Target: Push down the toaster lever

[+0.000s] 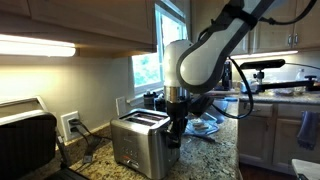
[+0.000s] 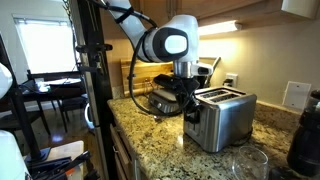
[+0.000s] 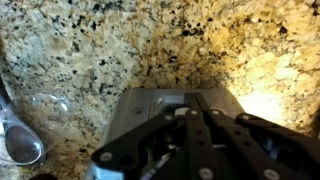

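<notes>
A silver two-slot toaster [image 1: 140, 145] stands on the speckled granite counter in both exterior views, here too [image 2: 228, 118]. My gripper [image 1: 176, 128] hangs at the toaster's narrow end face, the one that faces the counter's open side [image 2: 192, 108]. In the wrist view its two black fingers [image 3: 197, 112] lie close together, shut, pointing down over that end of the toaster [image 3: 150, 108]. The lever itself is mostly hidden by the fingers. I cannot tell whether they touch it.
A clear glass [image 3: 50, 108] and a metal spoon [image 3: 20, 142] lie on the counter beside the toaster. A black appliance [image 1: 25, 140] stands at one side, with a wall outlet [image 1: 70, 125] behind.
</notes>
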You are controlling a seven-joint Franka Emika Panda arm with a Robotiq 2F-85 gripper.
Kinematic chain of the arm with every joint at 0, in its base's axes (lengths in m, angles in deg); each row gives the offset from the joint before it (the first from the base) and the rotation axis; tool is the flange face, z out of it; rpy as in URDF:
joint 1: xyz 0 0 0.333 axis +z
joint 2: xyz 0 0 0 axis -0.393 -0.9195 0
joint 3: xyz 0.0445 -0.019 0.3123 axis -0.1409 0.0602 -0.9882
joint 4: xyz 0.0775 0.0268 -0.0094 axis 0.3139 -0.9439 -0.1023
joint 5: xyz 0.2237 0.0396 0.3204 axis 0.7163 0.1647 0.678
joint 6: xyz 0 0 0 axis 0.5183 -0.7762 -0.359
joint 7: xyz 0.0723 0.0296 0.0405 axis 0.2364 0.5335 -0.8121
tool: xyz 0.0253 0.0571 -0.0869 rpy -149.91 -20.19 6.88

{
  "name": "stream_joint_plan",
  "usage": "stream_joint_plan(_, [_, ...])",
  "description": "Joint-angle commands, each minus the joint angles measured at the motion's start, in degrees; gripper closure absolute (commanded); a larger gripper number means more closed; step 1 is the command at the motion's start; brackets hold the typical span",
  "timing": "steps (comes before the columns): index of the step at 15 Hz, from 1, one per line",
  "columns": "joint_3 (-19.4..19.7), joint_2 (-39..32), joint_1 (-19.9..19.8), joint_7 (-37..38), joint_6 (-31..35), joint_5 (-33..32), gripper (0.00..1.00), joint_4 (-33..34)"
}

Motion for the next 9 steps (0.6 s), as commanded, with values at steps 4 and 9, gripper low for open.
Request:
stream_joint_plan(4, [0.86, -5.89, 0.0, -1.92, 4.45, 0.4, 0.97, -1.1])
stream_joint_plan(9, [1.0, -8.87, -0.18, -2.29, 4.43, 1.06, 0.98, 0.39])
